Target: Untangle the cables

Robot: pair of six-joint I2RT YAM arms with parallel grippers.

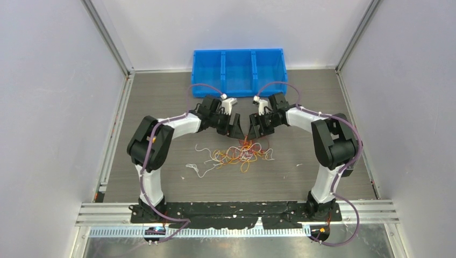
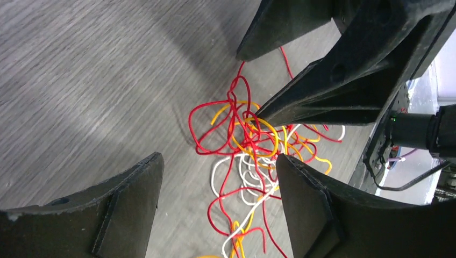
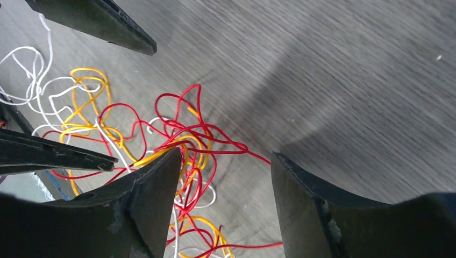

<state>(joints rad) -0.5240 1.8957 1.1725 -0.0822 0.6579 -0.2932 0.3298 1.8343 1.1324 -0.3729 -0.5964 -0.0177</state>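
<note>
Thin curly cables [image 1: 240, 155] in red, yellow-orange and white lie in a small messy pile on the grey wood-look table [image 1: 161, 107], near its middle and between the two arms. A few loose white bits [image 1: 200, 167] stick out on the left side of the pile. Up close, the red cables [image 2: 236, 115] loop over and under the yellow and white ones [image 3: 86, 102], with some loops standing up off the table. The black left gripper [image 1: 235, 127] hangs just over the far edge of the pile and slants toward the middle. Its two fingers stand wide apart and nothing is between them but air, with the cables on the table below [image 2: 218, 161]. The black right gripper [image 1: 257, 128] is just beside it, tilted toward it, with a small gap between the two. It is spread open too and holds nothing [image 3: 225, 156]. One of its pointed fingertips [image 2: 263, 114] is right at the red and yellow loops, but I cannot tell if it touches them. Both white and black arms rise from the near edge of the table, bend at the elbow out to the sides, then reach in toward the middle, like two halves of an arch. A blue plastic bin with three boxes [image 1: 238, 54] sits at the far edge of the table, behind the grippers and apart from the pile.
</note>
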